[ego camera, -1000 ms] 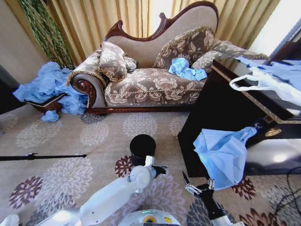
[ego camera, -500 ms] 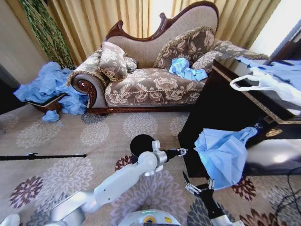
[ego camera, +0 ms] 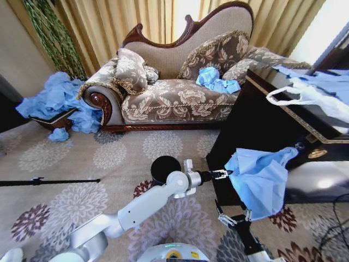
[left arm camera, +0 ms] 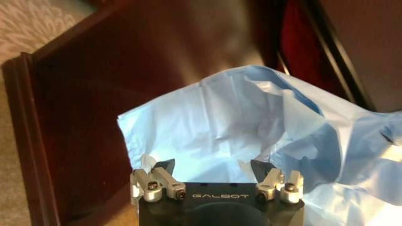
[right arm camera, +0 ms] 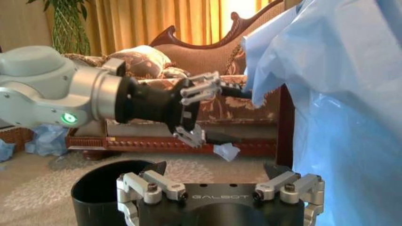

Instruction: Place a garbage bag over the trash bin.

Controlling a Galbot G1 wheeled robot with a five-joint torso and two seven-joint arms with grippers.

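Two open grippers, left gripper (ego camera: 224, 174) at garbage bag (ego camera: 260, 180)

Bright sun comes in behind my curtains (ego camera: 136, 22) and glows gold through them. The window corner (ego camera: 327, 27) is washed out white. The dark cabinet (ego camera: 256, 136) top shines with glare. My head view bends at its edges. My left wrist view looks soft and dim, with fuzzy brown wood.

A home living room is indicated by an ornate sofa (ego camera: 180, 82), gold curtains (ego camera: 114, 22) and floral carpet (ego camera: 82, 185).
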